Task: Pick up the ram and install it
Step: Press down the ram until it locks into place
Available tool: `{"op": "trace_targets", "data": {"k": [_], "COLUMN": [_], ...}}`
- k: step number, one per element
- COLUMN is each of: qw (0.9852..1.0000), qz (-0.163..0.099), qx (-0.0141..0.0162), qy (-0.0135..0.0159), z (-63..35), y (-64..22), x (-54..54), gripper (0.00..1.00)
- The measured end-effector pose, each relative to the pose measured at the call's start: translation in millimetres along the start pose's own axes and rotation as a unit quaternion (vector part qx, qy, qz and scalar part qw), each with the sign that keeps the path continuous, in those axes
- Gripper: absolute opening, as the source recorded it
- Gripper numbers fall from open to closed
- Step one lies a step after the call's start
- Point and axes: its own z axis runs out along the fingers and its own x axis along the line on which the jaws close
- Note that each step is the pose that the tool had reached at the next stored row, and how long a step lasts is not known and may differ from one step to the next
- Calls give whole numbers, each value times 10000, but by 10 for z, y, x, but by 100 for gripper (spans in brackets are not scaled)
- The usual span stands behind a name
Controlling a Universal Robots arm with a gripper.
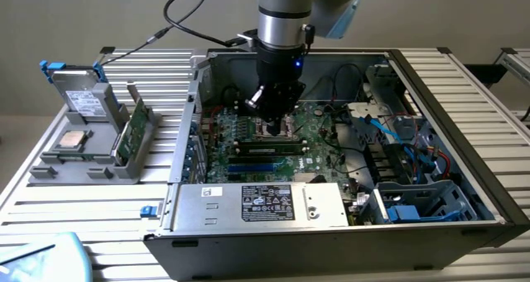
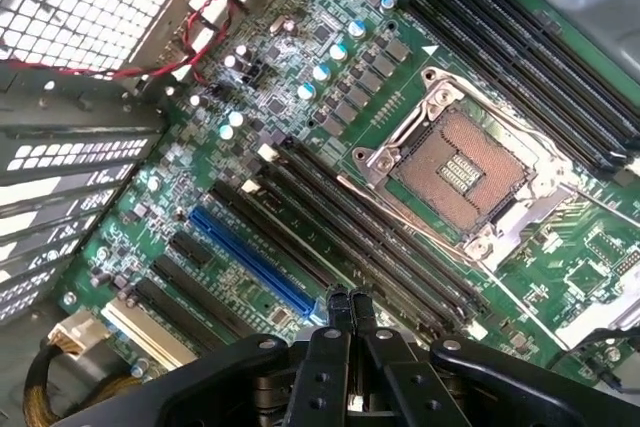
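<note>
The ram [image 1: 267, 149] is a long dark stick with a pale label. It sits along the memory slots of the green motherboard [image 1: 319, 139] inside the open computer case [image 1: 431, 77]. My gripper [image 1: 277, 124] hangs just above the board, over the processor socket [image 2: 470, 167] and a little behind the ram. In the wrist view the gripper [image 2: 350, 299] is shut with nothing between its fingers, and its tips hover over the black memory slots [image 2: 330, 212] beside the blue slot [image 2: 250, 262].
A grey rack [image 1: 79, 164] at the exterior view's left holds a hard drive [image 1: 83, 99], a square silver chip [image 1: 71, 140] and a green card [image 1: 133, 133]. The power supply [image 1: 265, 204] lines the case front. Blue and black cables [image 1: 406, 139] crowd the case's right.
</note>
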Motion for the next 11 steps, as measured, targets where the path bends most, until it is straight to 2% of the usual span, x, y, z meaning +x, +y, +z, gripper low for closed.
{"op": "trace_targets", "data": {"k": [5,11], "qw": [9995,9976], "qz": [321,697], "qx": [-15,-31], "qy": [2,3], "z": [5,11], "y": [0,1], "x": [-1,-1], "gripper": [11,11]}}
